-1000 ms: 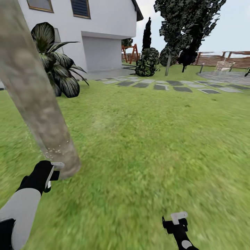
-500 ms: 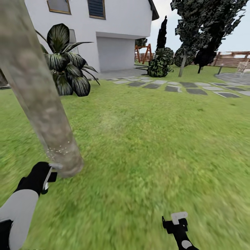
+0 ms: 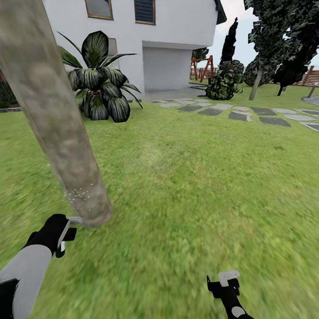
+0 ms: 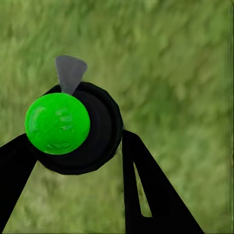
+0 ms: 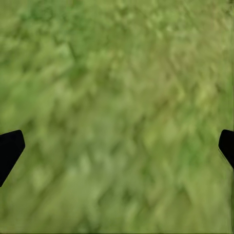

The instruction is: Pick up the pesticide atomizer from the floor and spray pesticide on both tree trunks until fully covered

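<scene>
Blurry green grass lawn [image 3: 186,190] runs outward from the tree trunk [image 3: 57,128], which rises thick and mottled grey-beige from the turf; beyond the trunk stand a dark broad-leaved plant [image 3: 99,84], grey paving slabs [image 3: 239,113] and a white house [image 3: 168,40], with dark trees [image 3: 283,40] further right.

The left gripper [image 3: 66,230] sits just beside the trunk's foot, its black fingers [image 4: 146,190] clamped on the pesticide atomizer [image 4: 73,127], whose grey nozzle points at the bark, where pale specks [image 3: 79,195] dot it; the right gripper [image 3: 226,283] hangs well apart from the trunk over grass, its fingers [image 5: 9,148] spread wide and holding nothing.
</scene>
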You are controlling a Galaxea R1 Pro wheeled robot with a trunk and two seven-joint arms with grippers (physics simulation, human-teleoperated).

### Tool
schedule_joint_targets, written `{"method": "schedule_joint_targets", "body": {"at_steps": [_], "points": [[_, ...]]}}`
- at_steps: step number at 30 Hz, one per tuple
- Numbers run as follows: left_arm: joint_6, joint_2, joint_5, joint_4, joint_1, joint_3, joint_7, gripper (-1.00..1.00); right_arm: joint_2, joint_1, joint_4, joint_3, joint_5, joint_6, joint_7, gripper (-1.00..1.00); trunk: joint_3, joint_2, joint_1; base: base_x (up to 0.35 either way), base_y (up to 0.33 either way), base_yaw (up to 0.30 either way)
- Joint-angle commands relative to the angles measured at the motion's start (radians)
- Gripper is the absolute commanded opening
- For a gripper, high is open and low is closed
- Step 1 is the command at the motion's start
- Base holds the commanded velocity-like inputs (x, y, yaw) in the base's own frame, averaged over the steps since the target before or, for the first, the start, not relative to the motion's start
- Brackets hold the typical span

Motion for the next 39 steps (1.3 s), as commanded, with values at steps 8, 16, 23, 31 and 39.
{"method": "schedule_joint_targets", "body": {"at_steps": [8, 16, 23, 31, 39], "points": [[-0.019, -0.001, -0.002, 0.01, -0.001, 0.006, -0.001, -1.0, -0.002, 0.0, 0.001, 0.009, -0.009, -0.003, -0.002, 1.0, -0.001, 0.0, 0.0, 0.214, -0.159, 0.004], [-0.094, 0.003, -0.004, 0.013, 0.016, 0.008, 0.003, -1.0, 0.0, 0.0, 0.0, 0.009, -0.01, -0.003, -0.002, 1.0, -0.001, 0.0, 0.0, 0.01, -0.006, 0.135], [-0.149, -0.03, 0.0, -0.002, 0.059, 0.006, 0.004, -1.0, 0.001, 0.0, 0.002, 0.009, -0.008, -0.002, -0.002, 1.0, -0.001, 0.0, 0.0, 0.0, 0.0, 0.275], [-0.156, -0.047, 0.001, -0.004, 0.059, 0.004, -0.001, -1.0, 0.004, 0.0, 0.002, 0.009, -0.008, -0.001, -0.002, 1.0, -0.001, 0.0, 0.0, 0.083, -0.139, 0.196], [-0.156, -0.069, 0.0, -0.005, 0.059, 0.002, -0.001, -1.0, 0.002, 0.0, 0.002, 0.009, -0.008, -0.003, -0.003, 1.0, -0.001, 0.0, 0.0, 0.116, -0.257, 0.004]]}}
